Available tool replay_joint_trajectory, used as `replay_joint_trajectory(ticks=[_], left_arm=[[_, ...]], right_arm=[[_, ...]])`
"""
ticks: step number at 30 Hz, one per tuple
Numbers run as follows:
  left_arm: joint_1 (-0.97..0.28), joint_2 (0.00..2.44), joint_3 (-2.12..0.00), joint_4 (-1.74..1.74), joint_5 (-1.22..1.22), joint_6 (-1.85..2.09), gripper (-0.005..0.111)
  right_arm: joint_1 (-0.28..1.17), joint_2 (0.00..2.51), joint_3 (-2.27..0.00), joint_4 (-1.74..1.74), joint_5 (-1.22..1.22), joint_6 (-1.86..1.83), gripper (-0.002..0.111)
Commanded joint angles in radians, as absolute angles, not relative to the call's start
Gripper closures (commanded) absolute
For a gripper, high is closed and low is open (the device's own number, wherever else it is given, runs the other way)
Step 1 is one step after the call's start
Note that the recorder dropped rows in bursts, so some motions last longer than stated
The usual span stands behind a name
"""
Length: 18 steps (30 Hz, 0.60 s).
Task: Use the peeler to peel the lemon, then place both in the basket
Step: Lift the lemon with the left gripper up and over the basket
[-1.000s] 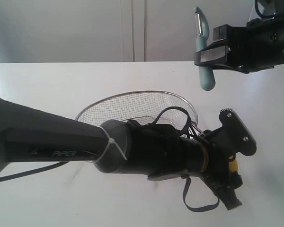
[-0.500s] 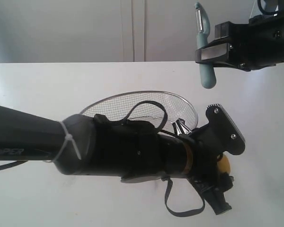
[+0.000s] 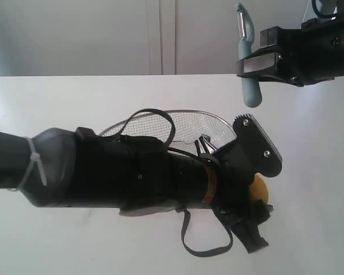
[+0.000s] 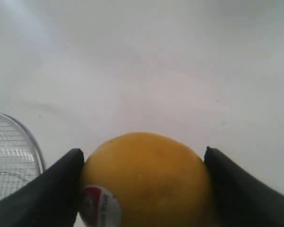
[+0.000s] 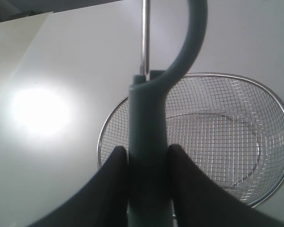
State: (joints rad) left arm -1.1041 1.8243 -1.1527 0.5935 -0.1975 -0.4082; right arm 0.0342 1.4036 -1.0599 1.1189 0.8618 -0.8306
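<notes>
The yellow lemon [image 4: 144, 182] with its red-and-white sticker sits clamped between the two black fingers [image 4: 47, 191] of my left gripper [image 4: 143, 187], well above the white table. In the exterior view the lemon [image 3: 259, 188] peeks out past the left gripper [image 3: 258, 200], to the right of the wire-mesh basket [image 3: 178, 114]. My right gripper [image 5: 146, 163] is shut on the pale teal handle of the peeler [image 5: 149, 137], held upright high over the table. In the exterior view the peeler [image 3: 246, 54] has its blade head on top, held in the right gripper [image 3: 257, 64].
The left arm's black body [image 3: 120, 172] covers most of the basket in the exterior view. The basket's rim [image 4: 31, 137] shows beside the lemon in the left wrist view. The basket [image 5: 270, 165] lies below the peeler in the right wrist view. White table [image 3: 57, 103] all round.
My left arm has drawn back to the left and risen a little with the lemon, which now shows more. The right gripper and peeler have barely moved.
</notes>
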Motion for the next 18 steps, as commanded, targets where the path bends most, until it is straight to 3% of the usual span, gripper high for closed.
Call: replay_joint_trajectory(ticks=[1,18], left_arm=[[-1.078,1.781,-1.147,0.599,-0.208,-0.433,0.107],[-1.015,1.756,-1.147,0.619,-0.159,-0.477,0.107]], right_arm=[[0.029,1.394,-1.059,1.126,0.869,-0.832,0.108],[0.029,1.394,-1.059,1.102,0.856,-0.832,0.108]])
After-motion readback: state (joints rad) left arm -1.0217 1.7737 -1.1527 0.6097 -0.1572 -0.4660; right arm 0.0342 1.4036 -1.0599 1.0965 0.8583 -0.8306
